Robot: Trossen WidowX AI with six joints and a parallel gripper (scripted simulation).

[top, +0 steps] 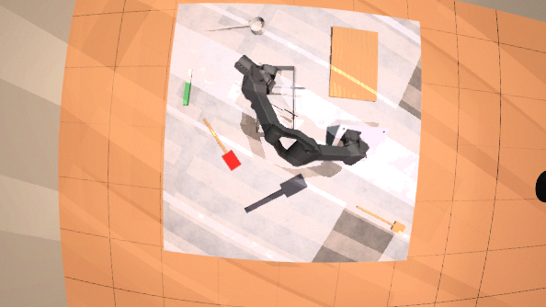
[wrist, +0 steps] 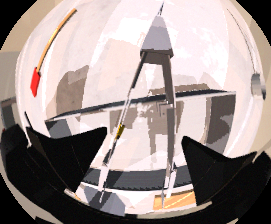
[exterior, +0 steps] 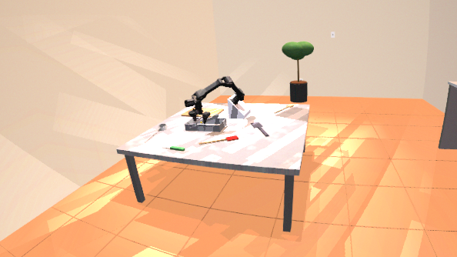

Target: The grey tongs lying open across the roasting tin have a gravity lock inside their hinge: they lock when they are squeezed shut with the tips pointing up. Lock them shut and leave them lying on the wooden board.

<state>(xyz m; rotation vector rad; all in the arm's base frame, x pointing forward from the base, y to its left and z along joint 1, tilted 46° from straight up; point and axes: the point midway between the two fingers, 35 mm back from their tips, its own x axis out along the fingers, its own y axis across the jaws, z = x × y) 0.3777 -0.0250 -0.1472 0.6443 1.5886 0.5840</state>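
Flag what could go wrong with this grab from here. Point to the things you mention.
The gripper (exterior: 201,121) (wrist: 144,135) is open over the roasting tin (exterior: 209,128) (wrist: 221,120), so a lower descent might knock a wall. The tongs' arms (wrist: 170,120) spread between the fingers; closing unevenly could drag one leg first and twist them. Squeezed as they lie across the tin, tips not pointing up, they probably won't lock.

Beige walls, orange tiled floor streaked with light; potted tree by the back wall, grey cabinet at right.
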